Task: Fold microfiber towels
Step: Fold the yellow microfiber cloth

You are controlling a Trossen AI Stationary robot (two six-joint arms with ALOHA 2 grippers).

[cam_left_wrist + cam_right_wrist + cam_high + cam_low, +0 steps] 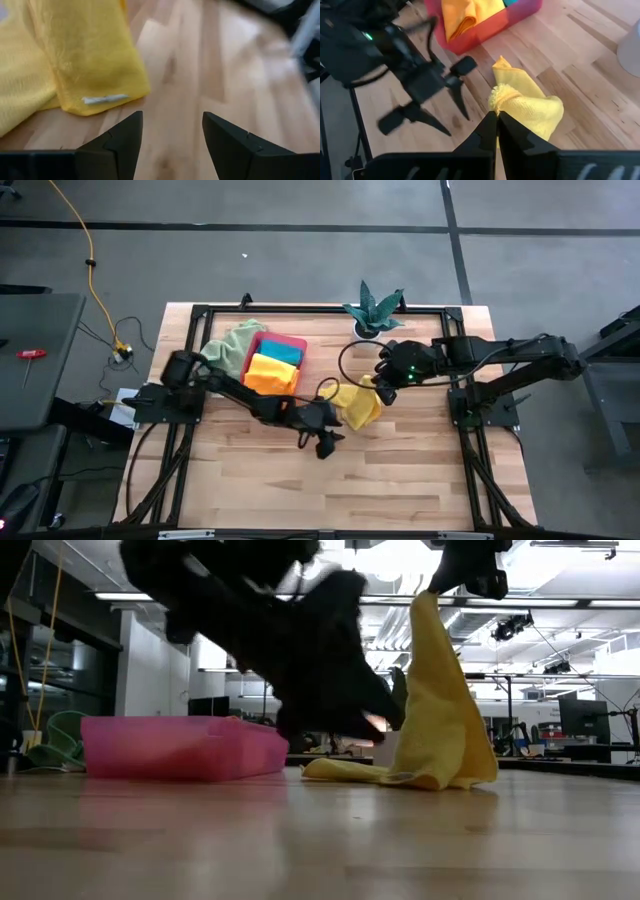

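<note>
A yellow towel [356, 406] hangs bunched from my right gripper [379, 384], which is shut on it above the table's middle. The towel's lower end [385, 775] lies on the wood. My left gripper [172, 120] stands open and low over the table, just on the near side of the towel, with bare wood between its fingers; a hem with a white label [105, 99] lies in front of it. An orange towel [270, 372] and a teal towel [281, 352] lie in the pink tray [297, 340]. A pale green towel [233, 345] lies against the tray's left side. My right gripper pinches a gathered tip of the yellow towel [499, 94] between its two fingers, which slant down from the table's right side. The cloth [440, 680] hangs below the fingers, slack and folded on itself, its lower part on the table. How many layers are caught I cannot tell.
A potted plant [373, 310] stands at the far edge, just beyond my right gripper. The pink tray [180, 745] sits at the far left. Bare wood stretches across the table's near half [330, 490].
</note>
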